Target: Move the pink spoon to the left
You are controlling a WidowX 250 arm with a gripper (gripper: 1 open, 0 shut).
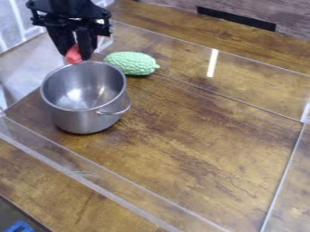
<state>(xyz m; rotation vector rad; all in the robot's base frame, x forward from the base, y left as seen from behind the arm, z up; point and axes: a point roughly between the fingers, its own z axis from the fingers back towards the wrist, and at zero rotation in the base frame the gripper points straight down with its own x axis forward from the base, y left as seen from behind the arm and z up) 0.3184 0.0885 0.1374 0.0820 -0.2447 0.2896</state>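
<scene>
The gripper [75, 45] is shut on the pink spoon [75, 54], with both fingers clamped fully around the upper part of the handle. The spoon hangs clear of the tabletop [206, 127], near its far left corner, just beyond the far rim of the steel pot [83, 95] and beside the bumpy green object [133, 62], without touching either.

Handling, as a judgement:
1. The spoon appears light and rigid; the thick plastic handle should not flex under grip force.
2. The handle is the correct grasp zone: it is wide, less slippery than metal, and tolerant of pressure.
3. The metal bowl is smooth and would slip; avoid it.

Orientation:
1. The long axis runs at a slant across the downward-pointing fingers.
2. A pinkish-red section shows at the fingertips, and more pink beside the right finger; which end points down cannot be told.

Risk: a held spoon may swing or rotate on lateral travel.
</scene>
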